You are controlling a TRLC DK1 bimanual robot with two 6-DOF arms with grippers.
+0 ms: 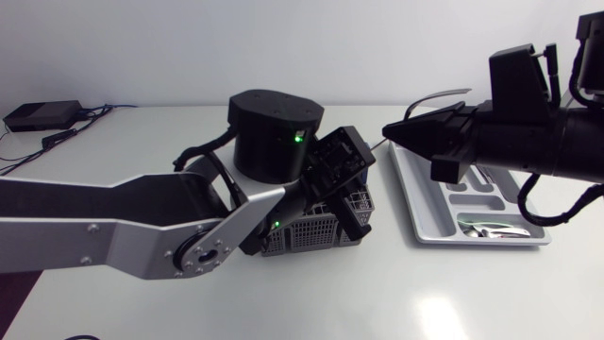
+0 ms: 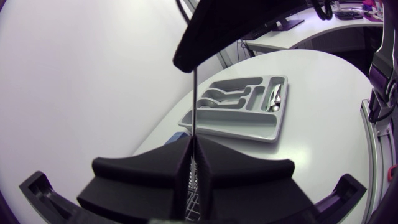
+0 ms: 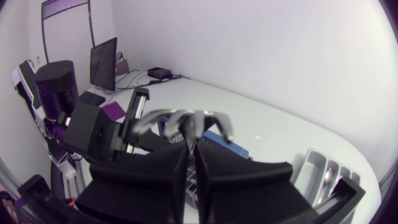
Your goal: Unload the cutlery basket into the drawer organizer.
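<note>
While my right pincer (image 1: 389,133) is shut tight on the fork (image 1: 439,96), my left pincer (image 2: 194,146) is shut on the thin handle of the same fork. So we both hold it, one at each end. The fork is up in the air, with its bent prongs sticking out past my right fingers. The dark basket (image 1: 311,231) sits on the white table (image 1: 283,293), just under my left pincer. The grey tray (image 1: 425,203) lies beside the basket, not touching it, under my right arm. A shiny spoon (image 1: 486,225) lies in one slot of the tray.
</note>
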